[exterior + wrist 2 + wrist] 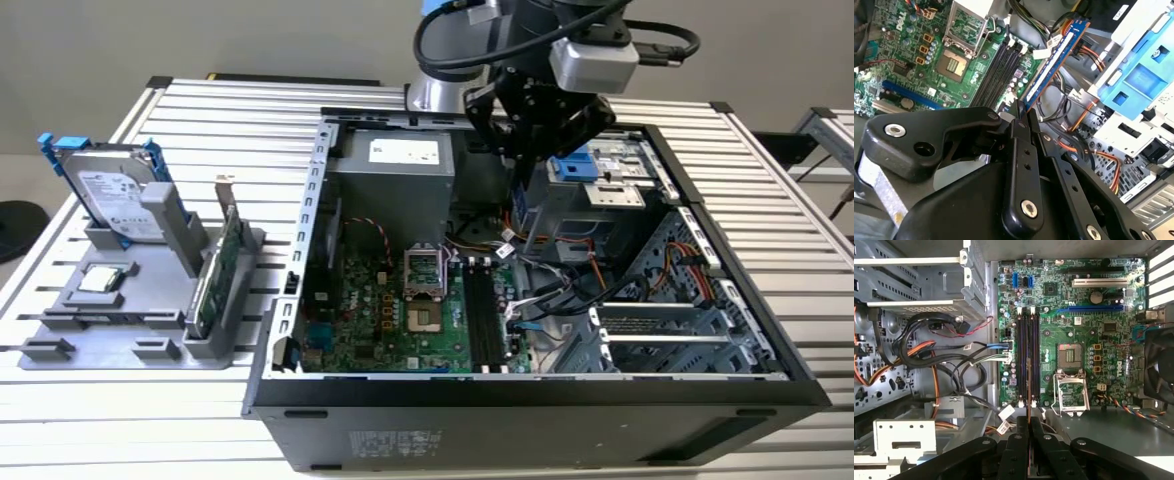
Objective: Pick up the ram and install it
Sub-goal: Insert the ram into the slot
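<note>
Slatted metal table (134, 410) under open steel case (534, 412), black claw (1022, 114) tight around thin flat ram (1053, 62).

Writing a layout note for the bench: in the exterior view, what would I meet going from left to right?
Hard drive → green card → motherboard → metal drive cage.

My arm (438, 92) enters the exterior view at twelve o'clock, with the wrist (594, 62) bent over so that my tool (523, 140) points down toward six. In both wrist views my two black fingers (1016, 450) sit pressed close with their linkages folded in. They pinch the ram (1053, 62) by one end, and the stick stands straight out beyond the tips.
</note>
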You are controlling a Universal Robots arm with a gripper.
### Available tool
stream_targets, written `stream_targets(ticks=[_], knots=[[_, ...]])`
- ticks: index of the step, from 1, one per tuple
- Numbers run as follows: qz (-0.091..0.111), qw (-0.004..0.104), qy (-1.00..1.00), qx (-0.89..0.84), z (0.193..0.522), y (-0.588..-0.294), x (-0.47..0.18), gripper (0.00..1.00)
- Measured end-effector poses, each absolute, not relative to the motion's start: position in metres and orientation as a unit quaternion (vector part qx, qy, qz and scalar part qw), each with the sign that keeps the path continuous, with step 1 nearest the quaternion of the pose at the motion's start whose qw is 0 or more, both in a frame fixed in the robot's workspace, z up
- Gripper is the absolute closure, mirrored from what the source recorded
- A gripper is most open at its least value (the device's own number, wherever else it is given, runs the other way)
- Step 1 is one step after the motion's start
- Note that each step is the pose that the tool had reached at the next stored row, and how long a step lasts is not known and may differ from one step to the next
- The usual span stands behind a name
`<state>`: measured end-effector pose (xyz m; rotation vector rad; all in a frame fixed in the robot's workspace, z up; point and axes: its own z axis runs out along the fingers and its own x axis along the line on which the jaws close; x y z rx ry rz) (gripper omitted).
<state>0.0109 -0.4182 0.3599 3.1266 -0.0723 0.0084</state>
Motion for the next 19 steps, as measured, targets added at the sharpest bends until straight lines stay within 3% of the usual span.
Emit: stream_targets(ticks=[19], knots=[[0.003,0.007,-0.023,1.0,0.34,-0.42,0.011,1.0]])
